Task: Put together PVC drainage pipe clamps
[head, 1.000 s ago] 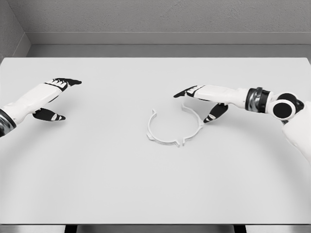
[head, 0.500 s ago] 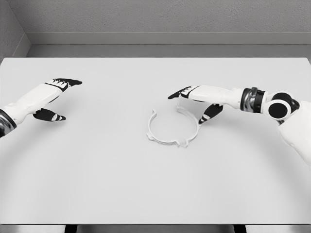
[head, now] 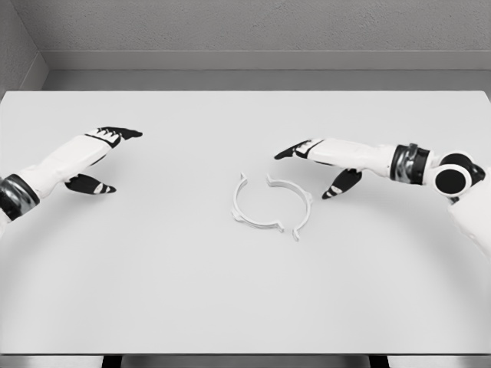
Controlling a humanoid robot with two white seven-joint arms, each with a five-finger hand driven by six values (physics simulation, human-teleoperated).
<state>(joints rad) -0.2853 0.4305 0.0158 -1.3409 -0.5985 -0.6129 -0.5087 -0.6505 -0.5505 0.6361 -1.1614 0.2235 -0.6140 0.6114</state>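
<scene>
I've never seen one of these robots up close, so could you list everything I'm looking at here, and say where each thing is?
Table: one, pale grey-white, filling most of the view, a grey wall behind it.
Left clamp half: one, white, a thin half-ring lying flat near the table's middle.
Right clamp half: one, white, a matching half-ring lying flat beside the first, shifted out of line with it, so no closed ring.
Left hand: one, white with black fingers, fingers spread, holding nothing, over the table's left side.
Right hand: one, white with black fingers, fingers spread, holding nothing, just right of the clamp halves.
</scene>
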